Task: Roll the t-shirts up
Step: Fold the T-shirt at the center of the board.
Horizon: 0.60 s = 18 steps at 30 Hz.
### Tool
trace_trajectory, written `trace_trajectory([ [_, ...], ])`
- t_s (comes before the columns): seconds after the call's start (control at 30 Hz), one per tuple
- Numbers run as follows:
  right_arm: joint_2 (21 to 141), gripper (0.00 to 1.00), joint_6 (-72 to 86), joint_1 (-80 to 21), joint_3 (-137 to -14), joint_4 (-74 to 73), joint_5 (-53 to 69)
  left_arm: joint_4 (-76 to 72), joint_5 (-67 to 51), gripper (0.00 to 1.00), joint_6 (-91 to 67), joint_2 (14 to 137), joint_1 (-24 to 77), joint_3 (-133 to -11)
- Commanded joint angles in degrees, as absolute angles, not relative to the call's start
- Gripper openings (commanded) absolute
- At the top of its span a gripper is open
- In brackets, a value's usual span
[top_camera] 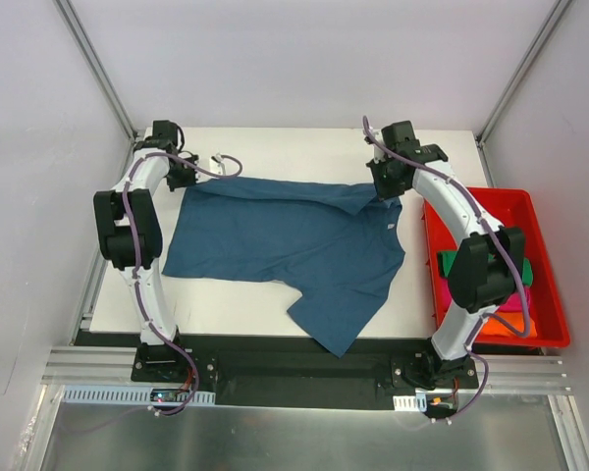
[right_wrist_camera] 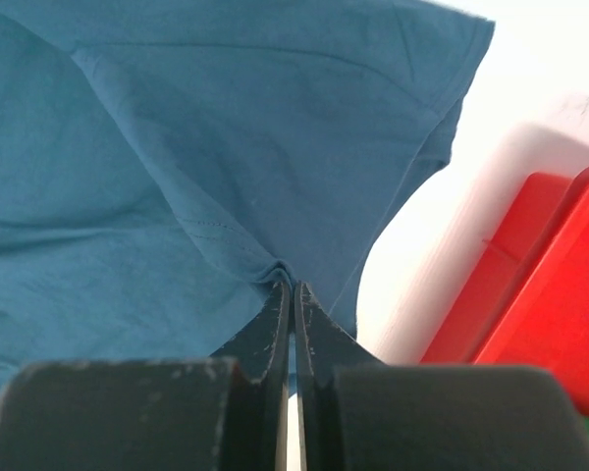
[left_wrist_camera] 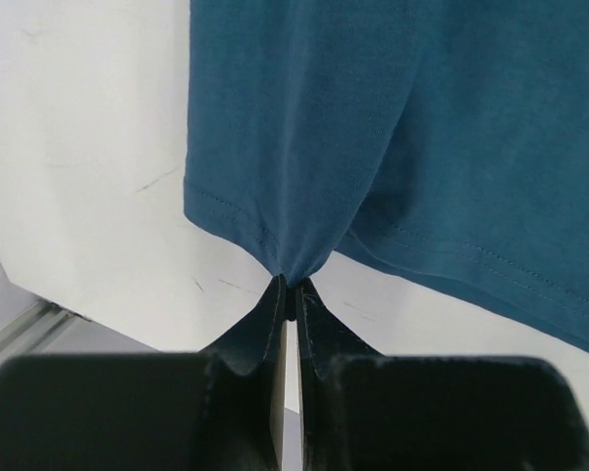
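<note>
The teal shirt point(top_camera: 285, 245) lies spread across the middle of the white table point(top_camera: 236, 309), body flat, its far edge pulled up off the surface. One sleeve points toward the arm bases, and its tip reaches the table's near edge. A small white label point(top_camera: 389, 228) shows on the right part of the cloth.

Far left corner: the left gripper point(top_camera: 187, 177) is clenched on it. On the left wrist view the two fingers meet tip to tip at the left gripper point(left_wrist_camera: 291, 285), with a pinch of stitched hem from the shirt point(left_wrist_camera: 422, 147) bunched between them. The cloth fans upward from there, and bare table point(left_wrist_camera: 79, 147) sits to its left.

Far right corner, same story: the right gripper point(top_camera: 381, 191) is clamped on the fabric near the sleeve. The right wrist view has the right gripper point(right_wrist_camera: 292, 285) with fingers pressed together, a gathered fold of shirt point(right_wrist_camera: 177, 147) caught at the tips.

So the far edge runs raised between the two pinches, the rest draped down onto the table.

Off to the right, just beside the shirt, sits the red tray point(top_camera: 530, 211), also seen at the right wrist's edge point(right_wrist_camera: 550, 294). Inside it lie green cloth point(top_camera: 449, 263) and orange cloth point(top_camera: 518, 326), partly hidden behind the right arm.
</note>
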State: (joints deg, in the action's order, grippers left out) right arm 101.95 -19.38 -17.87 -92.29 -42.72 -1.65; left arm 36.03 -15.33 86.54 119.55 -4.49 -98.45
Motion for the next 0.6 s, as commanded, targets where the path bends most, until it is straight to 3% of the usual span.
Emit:
trace_trajectory([
  [0.0,97.4,0.01,-16.8,-18.6,-90.4,-45.5,-0.5,36.5,-14.6,0.00,88.3,114.1,-4.4,-95.5],
  [0.57,93.1,0.01,-16.7,-19.4,-85.6,-47.9,3.6,36.6,-13.1,0.00,88.0,109.9,-4.5,-86.5],
])
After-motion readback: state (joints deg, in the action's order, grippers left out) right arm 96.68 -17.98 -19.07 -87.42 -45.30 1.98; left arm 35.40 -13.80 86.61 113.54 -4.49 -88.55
